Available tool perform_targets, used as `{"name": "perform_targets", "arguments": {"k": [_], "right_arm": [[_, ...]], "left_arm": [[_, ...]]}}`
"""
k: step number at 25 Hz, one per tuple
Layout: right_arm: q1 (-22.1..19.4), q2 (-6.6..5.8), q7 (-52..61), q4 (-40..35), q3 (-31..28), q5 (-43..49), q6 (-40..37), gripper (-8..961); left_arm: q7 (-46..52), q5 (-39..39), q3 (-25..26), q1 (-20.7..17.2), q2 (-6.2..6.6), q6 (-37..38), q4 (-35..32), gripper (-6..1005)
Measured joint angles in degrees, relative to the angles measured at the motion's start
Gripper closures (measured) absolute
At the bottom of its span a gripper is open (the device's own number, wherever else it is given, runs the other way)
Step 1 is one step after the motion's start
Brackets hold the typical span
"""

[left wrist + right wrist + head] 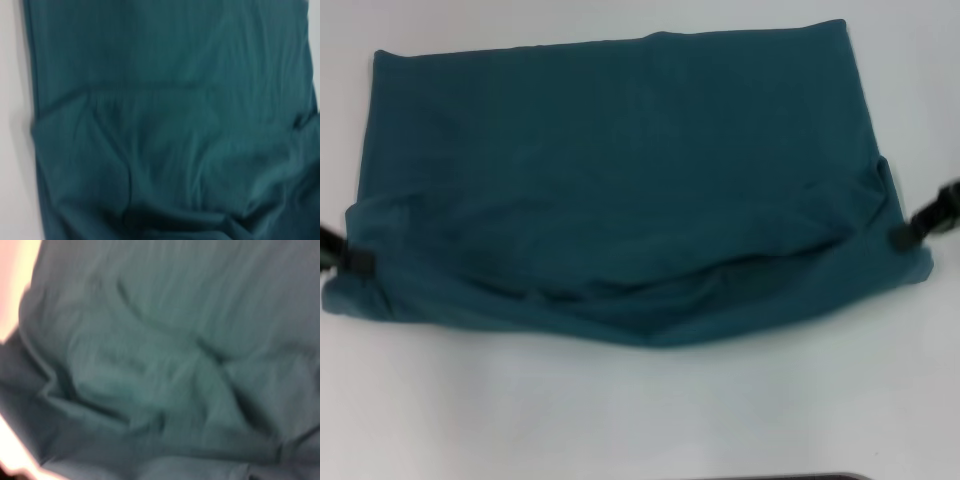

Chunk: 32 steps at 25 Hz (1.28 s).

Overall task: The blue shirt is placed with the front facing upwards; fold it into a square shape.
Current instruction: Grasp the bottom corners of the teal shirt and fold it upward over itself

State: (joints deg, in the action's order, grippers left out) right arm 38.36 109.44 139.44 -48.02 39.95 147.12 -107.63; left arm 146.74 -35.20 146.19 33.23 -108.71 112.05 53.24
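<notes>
Where cloth hides both tools' tips, blue shirt (620,190) seemingly pinched.

A plain white table (620,420) under even light, a dark edge at its near rim

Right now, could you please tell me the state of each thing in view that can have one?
blue shirt: folded over into a wide band on the white table, plain side up, no letters or collar showing, near layer rumpled.
left gripper: at the shirt's left end, near edge.
right gripper: at the shirt's right end, near edge.
</notes>
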Motion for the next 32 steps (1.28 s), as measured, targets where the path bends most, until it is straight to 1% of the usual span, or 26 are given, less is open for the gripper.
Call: {"name": "perform_targets", "arguments": {"k": [2, 4, 6, 11, 18, 20, 23, 25, 27, 32], "right_arm": [[0.85, -1.2, 0.41, 0.1, -2.56, -0.23, 1.32, 915], [1.63, -1.87, 0.74, 0.03, -5.07, -0.3, 2.95, 914], [2.27, -2.26, 0.99, -0.12, -6.92, -0.45, 5.05, 913], [3.09, -2.78, 1.93, 0.14, -8.73, -1.14, 9.65, 911], [3.07, -2.8, 3.4, -0.22, -10.03, -5.92, 16.19, 908], [3.17, -2.52, 3.65, -0.07, -9.8, -6.85, 18.4, 907], [3.68, -1.72, 4.02, 0.14, -8.95, -6.86, 22.24, 906], [3.86, -0.84, 4.03, 0.2, -7.46, -6.71, 25.46, 905], [3.98, 0.33, 3.99, 0.21, -5.32, -6.69, 29.31, 904], [4.58, 2.02, 3.93, 0.48, -1.52, -6.66, 36.77, 902]], "left_arm": [[0.77, 0.16, 0.73, 1.45, 0.67, -1.08, -1.13, 944], [2.09, 0.36, 0.85, 3.14, 1.13, -3.02, -2.07, 944], [3.42, 0.46, 0.64, 4.77, 1.25, -5.39, -2.49, 945], [6.46, 1.07, 0.2, 8.93, 1.81, -11.61, -4.06, 945], [9.09, 2.64, -1.83, 11.75, 1.95, -19.03, -5.62, 945], [9.63, 3.85, -2.31, 13.1, 2.11, -21.73, -7.28, 946], [9.86, 4.96, -3.31, 14.61, 2.11, -25.9, -9.36, 946], [9.87, 5.28, -4.32, 15.11, 1.59, -29.04, -9.87, 946], [9.87, 5.37, -5.47, 15.33, 0.96, -32.06, -9.93, 946], [9.88, 5.66, -6.39, 15.31, -0.14, -37.7, -10.31, 946]]}}
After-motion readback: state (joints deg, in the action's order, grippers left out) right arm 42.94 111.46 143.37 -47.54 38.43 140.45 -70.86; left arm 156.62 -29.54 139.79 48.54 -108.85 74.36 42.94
